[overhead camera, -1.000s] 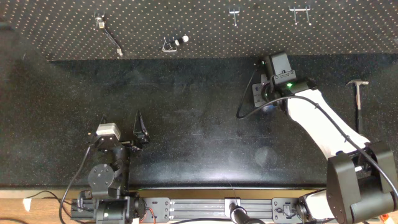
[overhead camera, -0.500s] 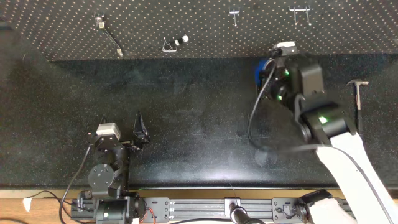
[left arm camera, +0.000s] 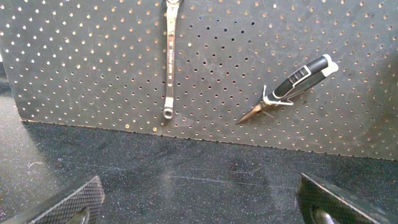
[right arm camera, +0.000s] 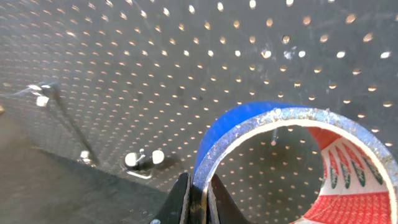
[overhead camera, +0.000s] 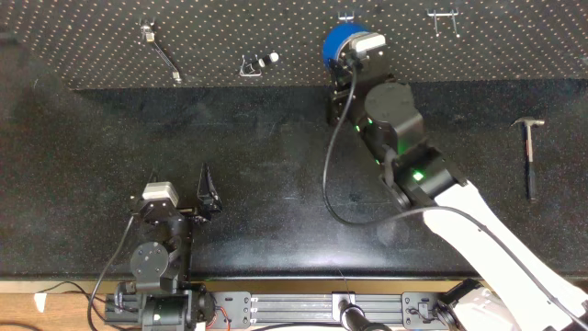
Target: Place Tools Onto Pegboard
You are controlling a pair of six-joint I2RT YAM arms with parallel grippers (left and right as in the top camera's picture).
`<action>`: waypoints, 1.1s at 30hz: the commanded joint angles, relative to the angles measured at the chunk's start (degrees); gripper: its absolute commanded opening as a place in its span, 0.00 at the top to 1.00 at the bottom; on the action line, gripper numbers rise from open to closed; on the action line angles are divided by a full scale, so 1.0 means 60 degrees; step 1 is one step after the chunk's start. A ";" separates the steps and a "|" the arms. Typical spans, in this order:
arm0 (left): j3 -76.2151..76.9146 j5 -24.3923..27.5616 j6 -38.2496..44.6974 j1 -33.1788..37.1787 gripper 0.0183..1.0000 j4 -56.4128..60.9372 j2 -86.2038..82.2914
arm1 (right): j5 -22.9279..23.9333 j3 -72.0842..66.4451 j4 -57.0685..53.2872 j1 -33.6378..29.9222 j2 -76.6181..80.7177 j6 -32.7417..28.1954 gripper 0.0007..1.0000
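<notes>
Black perforated pegboard (overhead camera: 478,51) runs along the far edge of the black matte table (overhead camera: 276,184). The white-and-black right arm (overhead camera: 404,156) is stretched up to the board. Its right gripper (right arm camera: 199,199) is pinched shut on the wall of the blue roll of tape with a red-and-white printed inner core (right arm camera: 249,121), one finger outside and one inside. The roll is off the table and held close to the board face, by the small metal hook (overhead camera: 346,17) in the top view. The left gripper (left arm camera: 199,205) is parked low near its base, spread wide and holding nothing. Not yet hung: the steel-headed hammer with a dark handle (overhead camera: 529,156), flat on the table well to the right. Already hung: the long silver wrench (left arm camera: 169,56) and the black-and-white-handled pliers (left arm camera: 292,87). A second double hook (overhead camera: 443,18) sits free further right. For this step I'd use the right wrist view and get the hook prong centred in the core opening before pushing in. A pale speck shows through the core, but I can't tell if it's the prong tip. Keep the roll's face parallel to the board, go over the prong and lower until the core's inner top edge bears on it, then release. The grip is at the roll's left wall, so the fingers should clear the hook. Main risk is letting go early, and the roll would drop to the table.
</notes>
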 commanded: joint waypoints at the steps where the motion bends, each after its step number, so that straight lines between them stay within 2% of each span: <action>1: -0.0211 0.0029 0.0124 -0.0029 0.00 -0.0087 -0.0044 | 0.0761 0.0146 0.1359 0.0047 0.1158 -0.0605 0.93; 2: -0.0211 0.0029 0.0124 -0.0029 0.00 -0.0087 -0.0044 | 0.0769 0.0146 0.1708 0.0044 0.1377 -0.0816 0.93; 5: -0.0211 0.0029 0.0124 -0.0029 0.00 -0.0087 -0.0044 | 0.1479 0.0146 0.2273 0.0029 0.1956 -0.0885 0.93; 21: -0.0211 0.0029 0.0124 -0.0029 0.00 -0.0087 -0.0044 | 0.1464 0.0146 0.3796 -0.0430 0.2994 -0.0987 0.92; 24: -0.0211 0.0029 0.0124 -0.0029 0.00 -0.0087 -0.0044 | 0.1213 0.0146 0.3836 -0.0430 0.2991 -0.0984 0.92; 25: -0.0211 0.0033 0.0124 -0.0029 0.00 -0.0087 -0.0044 | 0.1209 0.0146 0.3832 -0.0419 0.2991 -0.0984 0.86; 26: -0.0211 0.0029 0.0124 -0.0029 0.00 -0.0087 -0.0044 | 0.1213 0.0146 0.3836 -0.0382 0.2991 -0.0984 0.74; 27: -0.0211 0.0029 0.0124 -0.0029 0.00 -0.0087 -0.0044 | 0.1213 0.0146 0.3836 -0.0375 0.2987 -0.0984 0.72; 30: -0.0211 0.0029 0.0124 -0.0029 0.00 -0.0087 -0.0044 | 0.1202 0.0146 0.3832 -0.0364 0.2983 -0.0984 0.71; 33: -0.0211 0.0029 0.0124 -0.0029 0.00 -0.0087 -0.0044 | 0.0641 0.0146 0.3701 -0.0342 0.2940 -0.0987 0.71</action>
